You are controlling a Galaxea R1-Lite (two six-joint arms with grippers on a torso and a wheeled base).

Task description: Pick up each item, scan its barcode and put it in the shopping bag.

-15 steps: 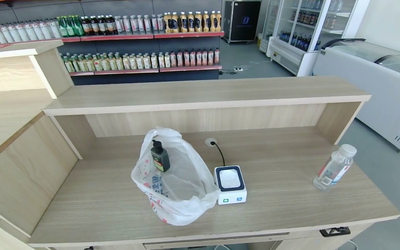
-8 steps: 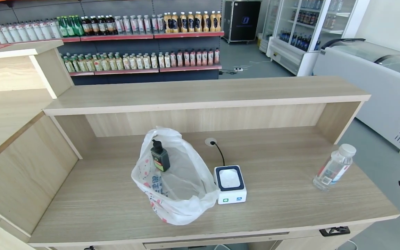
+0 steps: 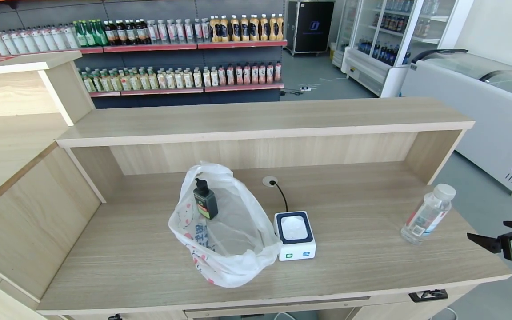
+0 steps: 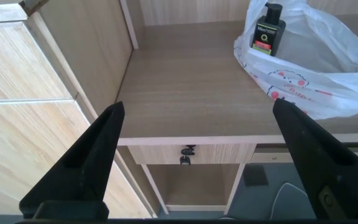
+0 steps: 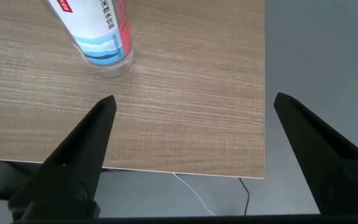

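A clear water bottle (image 3: pixel 428 214) with a white cap stands near the counter's right end; its lower half (image 5: pixel 98 34) appears in the right wrist view. My right gripper (image 3: pixel 492 218) hangs open just off the counter's right front corner, a short way from the bottle, fingers (image 5: pixel 73 162) wide apart with nothing between them. A white shopping bag (image 3: pixel 220 231) sits open at centre left with a dark pump bottle (image 3: pixel 204 201) inside. The white scanner (image 3: pixel 294 235) stands right beside the bag. My left gripper (image 4: pixel 197 104) is open, low before the counter's front left edge, facing the bag (image 4: pixel 316 62).
The wooden counter (image 3: pixel 371 262) has a raised back ledge and side walls. A black cable (image 3: pixel 282 195) runs from the scanner to a hole in the top. A drawer lock (image 4: pixel 186 154) sits under the front edge. A chest freezer (image 3: pixel 482 115) stands to the right.
My right gripper has come into the head view from the right edge and moved in toward the water bottle. Bag, scanner and bottles have not moved.
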